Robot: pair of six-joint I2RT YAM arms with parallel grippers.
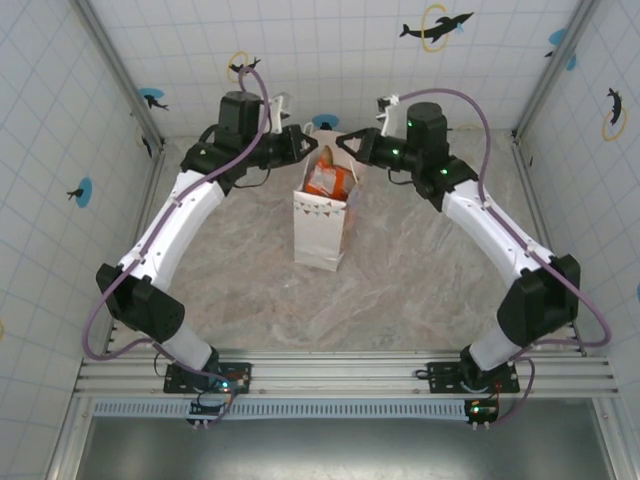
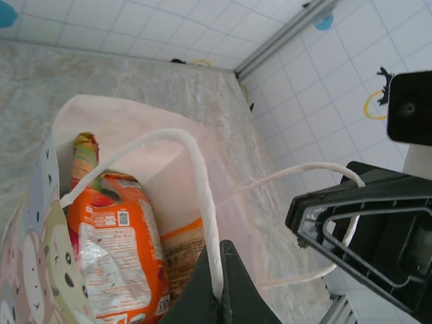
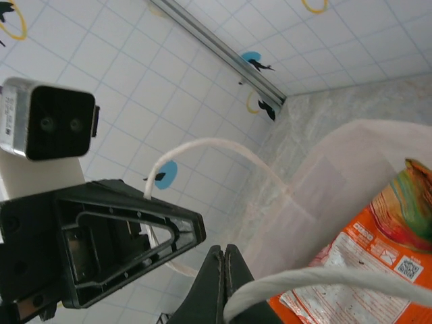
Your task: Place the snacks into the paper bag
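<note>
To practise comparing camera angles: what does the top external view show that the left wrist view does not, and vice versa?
Top external: the left arm, the right arm and the paper bag standing upright on the table. Left wrist: the left fingers shut on a white handle, and printed labels on an orange packet. Both: the open bag holding orange packets.
</note>
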